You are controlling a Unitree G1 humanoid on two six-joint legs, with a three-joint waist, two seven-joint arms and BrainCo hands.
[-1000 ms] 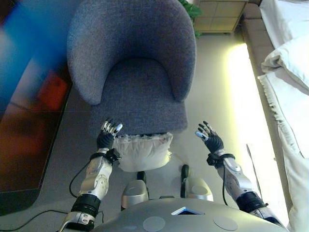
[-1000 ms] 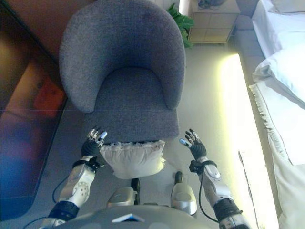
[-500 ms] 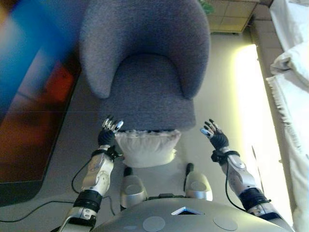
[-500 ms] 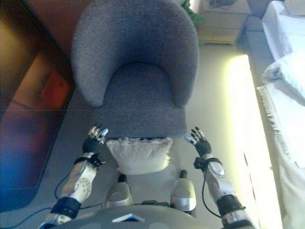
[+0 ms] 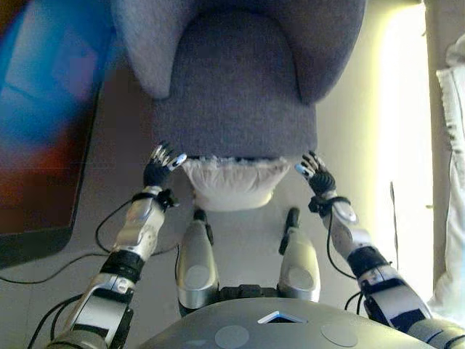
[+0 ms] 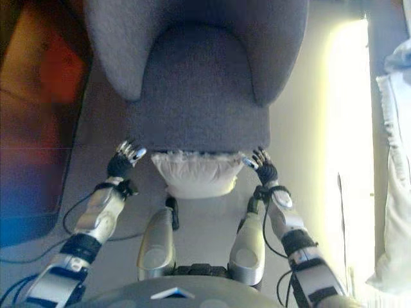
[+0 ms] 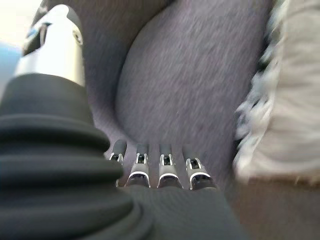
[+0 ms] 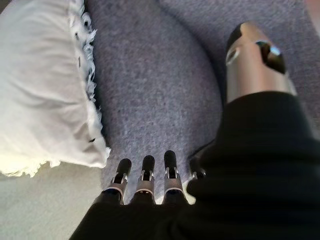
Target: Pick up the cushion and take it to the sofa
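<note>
**A:** Our two hands flank a white fringed cushion (image 5: pixel 234 183) leaning against the front edge of a grey upholstered armchair (image 5: pixel 236 94), its lower edge on the pale floor (image 5: pixel 240 233). Where exactly do we stand?

**B:** Our left hand (image 5: pixel 161 161) hovers just beside the cushion's left corner, fingers straight and spread, holding nothing. Our right hand (image 6: pixel 262 168) sits just beside the right corner, likewise relaxed and empty. Both wrist views show the fingers extended toward the chair's seat front, with the cushion off to one side and not touched.

**A:** How do we expect it to handle?

**B:** We judge it light and soft. The cover is creased and the body looks plump, so it should give under pressure rather than resist. The fabric appears matte, not slippery, and nothing about it seems fragile. The loose fringe (image 8: pixel 89 30) along the seam is a poor place to grip; it could pull or slip free.

**A:** So where do we take hold?

**B:** On the two side edges, we think, pressing inward with both palms so the filling bunches between them. A one-handed pinch at a corner would likely let it sag and swing. Since it leans against the seat's front, we would expect to draw it toward us before lifting.

**A:** And the sofa?

**B:** No sofa is plainly in sight; only pale bedding (image 5: pixel 454 145) shows at the right edge.
</note>
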